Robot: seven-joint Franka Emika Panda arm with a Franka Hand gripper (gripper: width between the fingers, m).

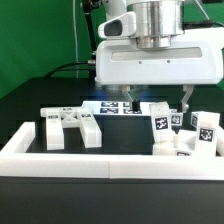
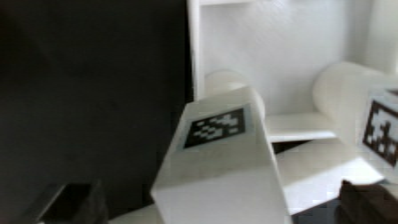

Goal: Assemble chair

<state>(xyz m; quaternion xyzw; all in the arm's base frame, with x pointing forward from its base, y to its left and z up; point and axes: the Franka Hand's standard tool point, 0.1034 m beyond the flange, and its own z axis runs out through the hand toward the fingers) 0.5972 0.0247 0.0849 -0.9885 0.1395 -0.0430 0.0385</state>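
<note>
The chair is in loose white parts. An X-braced frame [image 1: 70,128] with a slab lies at the exterior view's left. A cluster of tagged square legs and blocks [image 1: 187,135] stands at the right. My gripper [image 1: 157,100] hangs open just above the cluster's left part, a tagged leg [image 1: 158,123]. In the wrist view this tagged leg [image 2: 217,150] stands between my dark fingertips [image 2: 75,204], with a gap on each side. My gripper [image 2: 222,205] holds nothing. Another tagged part [image 2: 381,125] shows beside the leg.
A long low white rail [image 1: 100,160] runs along the front and up both sides, around the parts. The marker board [image 1: 112,106] lies behind, under the gripper body. Black table lies around. Rounded white parts [image 2: 342,92] sit against the rail wall [image 2: 267,30].
</note>
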